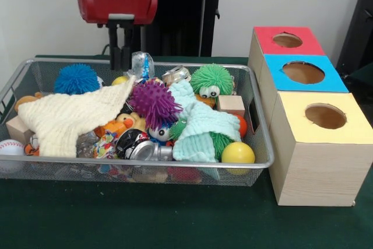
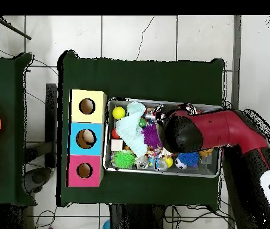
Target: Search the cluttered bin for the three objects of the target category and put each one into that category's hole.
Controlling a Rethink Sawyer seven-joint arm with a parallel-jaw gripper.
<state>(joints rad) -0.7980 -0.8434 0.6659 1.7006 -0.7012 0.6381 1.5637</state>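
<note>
Wrapper wads lie in the cluttered bin, end effector above its far edge

Wrapper wads are hard to separate from the clutter. In the front view one wrinkly printed wrapper [image 1: 106, 143] lies low in the bin [image 1: 145, 166], just under the lower edge of the cream cloth [image 1: 73, 122], beside a dented can [image 1: 139, 144]. The other wrappers I cannot identify with certainty.

The front view shows the end effector [image 1: 120, 56] coming down from the upper left of the frame, under the red arm housing [image 1: 117, 2]. Its two dark fingers hang close together over the far rim of the bin; whether they are parted or clenched I cannot tell. Just to their right stands a clear, crumpled plastic piece [image 1: 141, 65].

This view shows also the side of the contents: a blue spiky ball [image 1: 76, 79], a purple spiky ball [image 1: 154, 104], a green spiky ball with eyes [image 1: 211, 80], a mint cloth [image 1: 198, 123] and a yellow ball [image 1: 238, 154]. On the right of the frame the three wooden boxes stand in a row, red [image 1: 287, 41], blue [image 1: 303, 73] and yellow [image 1: 324, 116], each with a round hole on top.

In the overhead view the arm [image 2: 211, 132] covers the middle of the bin [image 2: 214, 173], so the end effector is hidden there. However, only this view shows the whole green bench [image 2: 143, 74] and the boxes standing to the left of the bin, touching it or nearly so.
</note>
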